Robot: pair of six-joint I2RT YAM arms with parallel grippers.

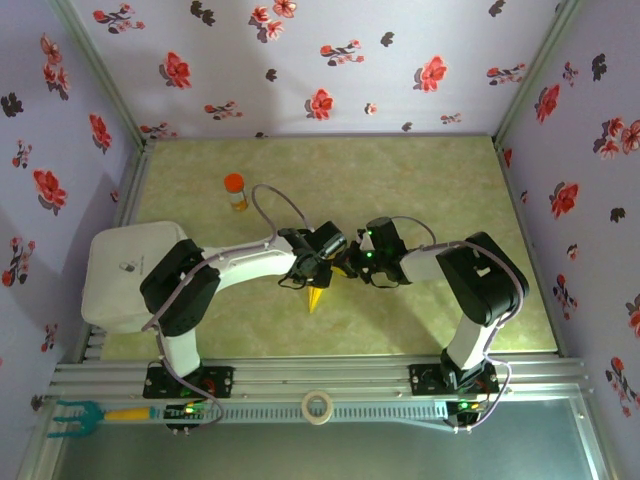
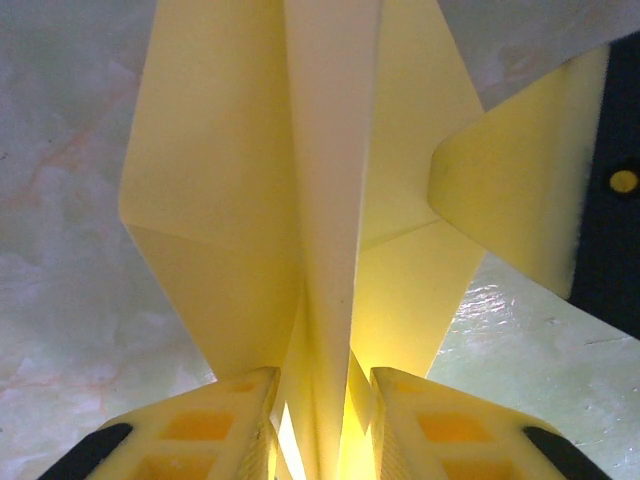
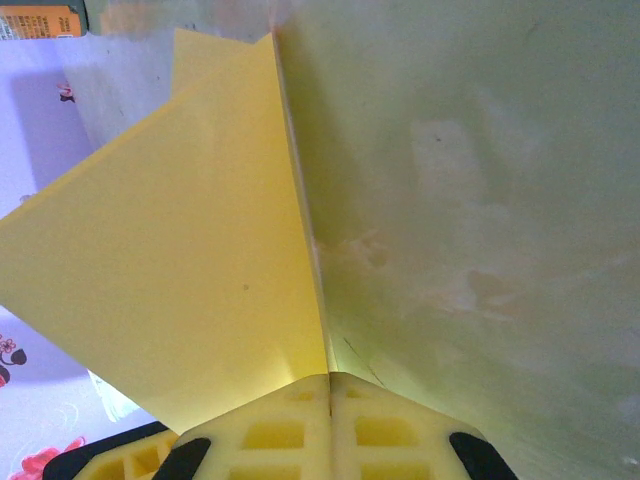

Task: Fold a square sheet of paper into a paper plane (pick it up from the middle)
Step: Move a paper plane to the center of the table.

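Paper plane [image 1: 316,298] over table's [image 1: 450,180] near half, bottle [image 1: 235,190] behind it (to left), well apart.

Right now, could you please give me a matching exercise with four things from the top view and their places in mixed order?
Things:
1 folded paper
2 orange-capped bottle
3 tape roll
4 green fork

Places:
a on the near rail
b far-left part of the table
c near-left corner of the view
d mid-table, pinched by the right end effector

Pairs: 1-d, 2-b, 3-a, 4-c
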